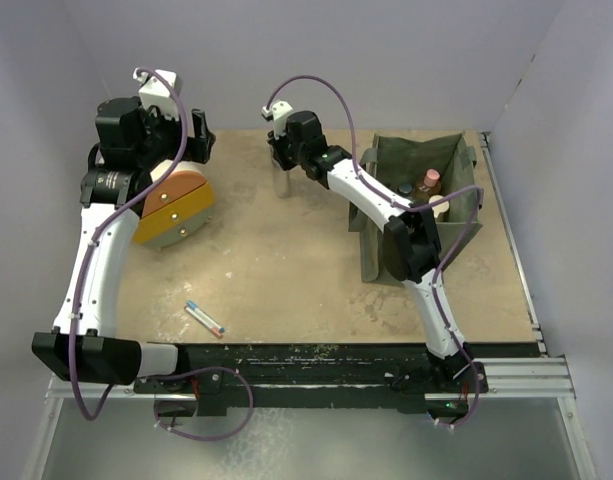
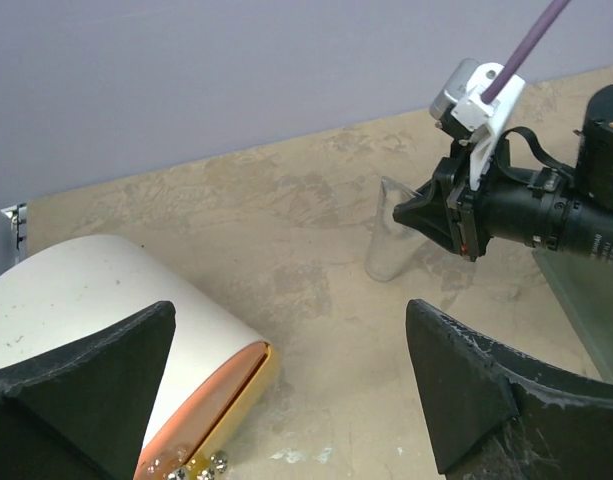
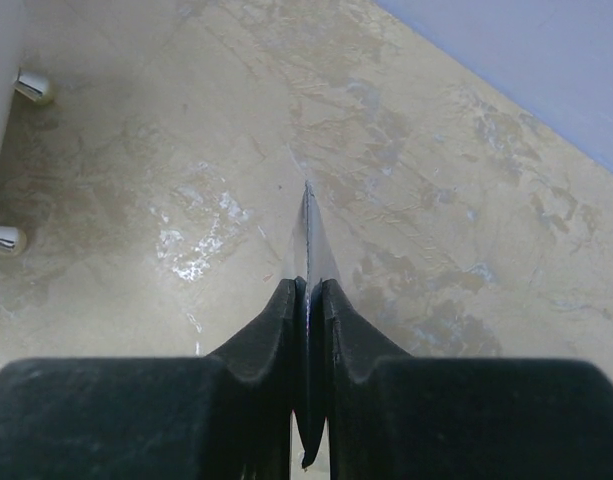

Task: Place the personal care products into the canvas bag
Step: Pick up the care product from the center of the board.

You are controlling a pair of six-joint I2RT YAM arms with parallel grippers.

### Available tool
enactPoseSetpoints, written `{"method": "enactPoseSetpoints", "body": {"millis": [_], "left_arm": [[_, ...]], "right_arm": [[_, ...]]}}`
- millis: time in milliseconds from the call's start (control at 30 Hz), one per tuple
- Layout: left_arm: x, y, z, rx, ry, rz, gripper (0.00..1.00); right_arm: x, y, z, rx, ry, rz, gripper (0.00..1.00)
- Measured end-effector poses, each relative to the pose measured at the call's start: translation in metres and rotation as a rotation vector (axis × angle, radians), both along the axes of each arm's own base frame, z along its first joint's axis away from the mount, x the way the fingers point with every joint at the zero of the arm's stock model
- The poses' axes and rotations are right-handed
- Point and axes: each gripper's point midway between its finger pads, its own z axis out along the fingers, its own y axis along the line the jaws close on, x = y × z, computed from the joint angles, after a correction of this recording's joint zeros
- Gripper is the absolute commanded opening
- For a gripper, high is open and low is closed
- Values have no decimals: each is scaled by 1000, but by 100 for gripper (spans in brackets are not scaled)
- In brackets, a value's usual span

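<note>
- The right gripper (image 3: 308,288) is clenched on the flat crimped end of the silver-grey tube (image 2: 388,250), which stands near the bench's (image 1: 286,260) far edge, about midway along it.
- That hold is only on a thin seam; I'd say the tube could swing or slip out during a lift.
- The canvas bag (image 1: 386,160) sits at the far right corner with bottles (image 1: 429,182) inside; a dangling tube might catch its rim.
- The left gripper (image 2: 291,350) hangs spread wide over the domed box (image 1: 171,205), far left.
</note>
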Motion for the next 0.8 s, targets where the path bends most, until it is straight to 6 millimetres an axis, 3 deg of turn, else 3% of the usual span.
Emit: {"method": "enactPoseSetpoints", "body": {"millis": [200, 333, 467, 667, 800], "left_arm": [[-16, -8, 6, -10, -22, -50, 99], [-25, -14, 8, -19, -28, -89, 99], [-32, -19, 11, -26, -34, -120, 99], [-43, -26, 19, -17, -57, -179, 100], [-51, -33, 19, -15, -45, -233, 99]], "right_arm": [[-10, -2, 4, -10, 28, 27, 0], [-30, -4, 29, 6, 44, 78, 0], [-55, -11, 89, 58, -8, 124, 0], [-97, -31, 200, 154, -162, 180, 0], [-128, -50, 247, 187, -233, 207, 0]]}}
